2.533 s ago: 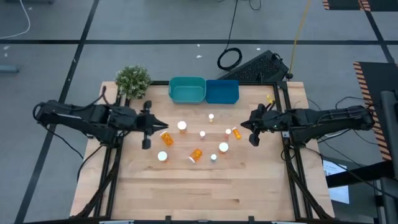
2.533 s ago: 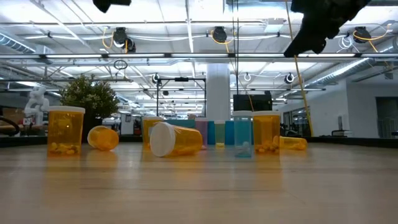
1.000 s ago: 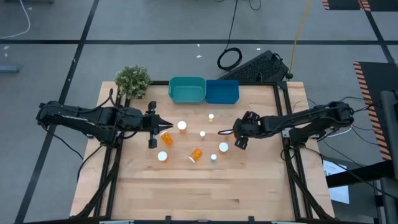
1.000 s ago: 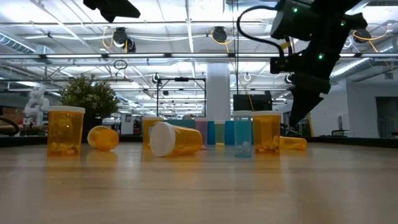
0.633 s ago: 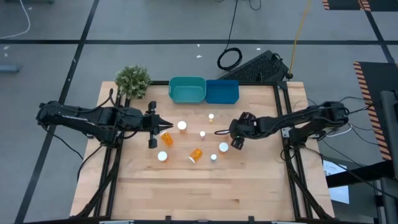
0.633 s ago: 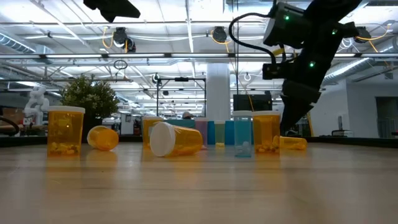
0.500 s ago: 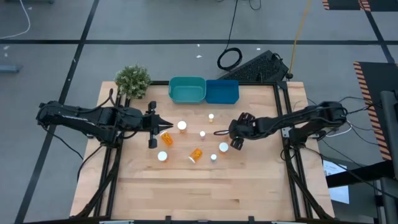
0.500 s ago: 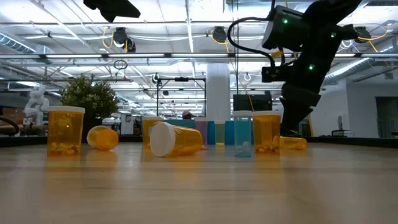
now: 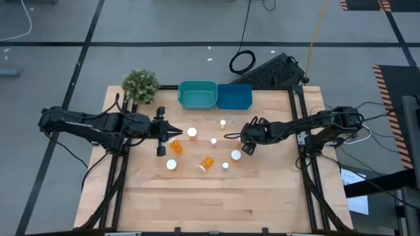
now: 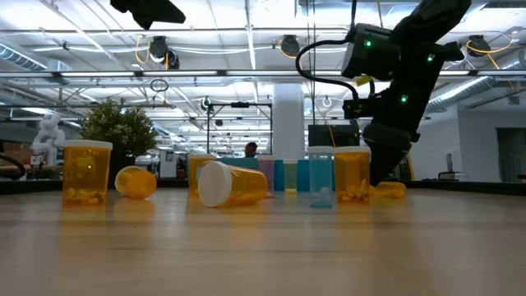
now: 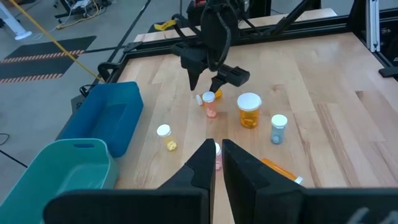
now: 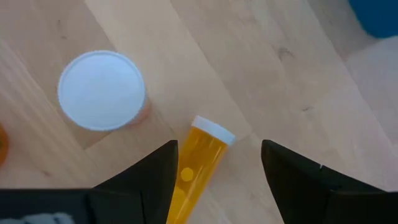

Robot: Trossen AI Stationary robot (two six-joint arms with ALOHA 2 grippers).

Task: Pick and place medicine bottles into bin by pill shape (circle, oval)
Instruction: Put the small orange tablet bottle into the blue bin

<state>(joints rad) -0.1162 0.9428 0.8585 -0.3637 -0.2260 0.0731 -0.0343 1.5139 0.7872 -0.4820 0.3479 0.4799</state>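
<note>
None of the medicine bottles (image 9: pixel 201 152) has reached the teal bin (image 9: pixel 197 96) or the blue bin (image 9: pixel 234 97) at twelve o'clock on the counter (image 9: pixel 216 196); all of them stand or lie scattered mid-counter, so the sorting looks barely begun. The right gripper (image 12: pixel 217 171), fingers spread, hangs low over a slim bottle (image 12: pixel 198 163) lying on its side beside a capped upright bottle (image 12: pixel 102 89), at about three o'clock of the cluster, bracketing but not yet pinching it. The left gripper (image 11: pixel 217 163) waits at nine o'clock with fingers nearly pressed together, holding nothing.
</note>
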